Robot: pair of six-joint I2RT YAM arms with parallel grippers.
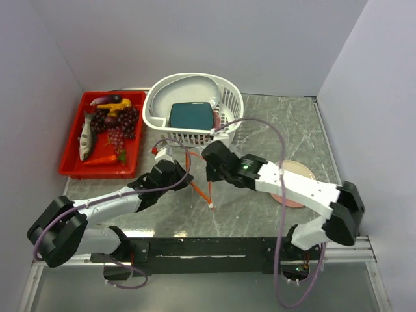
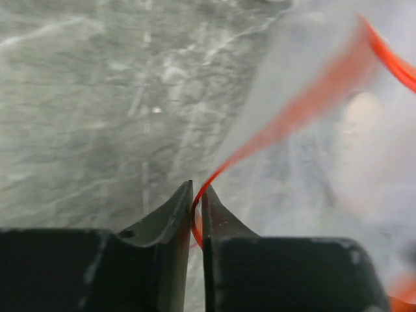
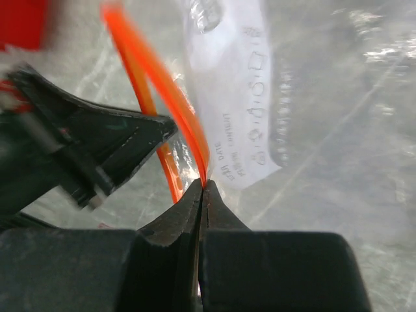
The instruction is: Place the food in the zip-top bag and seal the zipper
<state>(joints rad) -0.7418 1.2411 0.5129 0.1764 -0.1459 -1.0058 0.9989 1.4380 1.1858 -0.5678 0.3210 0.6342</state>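
Thin red-orange zipper strip [image 1: 203, 192] pinched from one side.
Top: clear crinkly zip-top bag [image 1: 195, 175] mid-table, mostly hidden by arms. Left wrist: left gripper [image 2: 197, 192] closing on the strip, bag blurred at 2 o'clock. Right wrist: right gripper [image 3: 203, 188] clamped on the strip.

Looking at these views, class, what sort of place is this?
Likely a robot lab bench: two arms bolted to a rail, plain walls boxing the table, toy food in a red tray.
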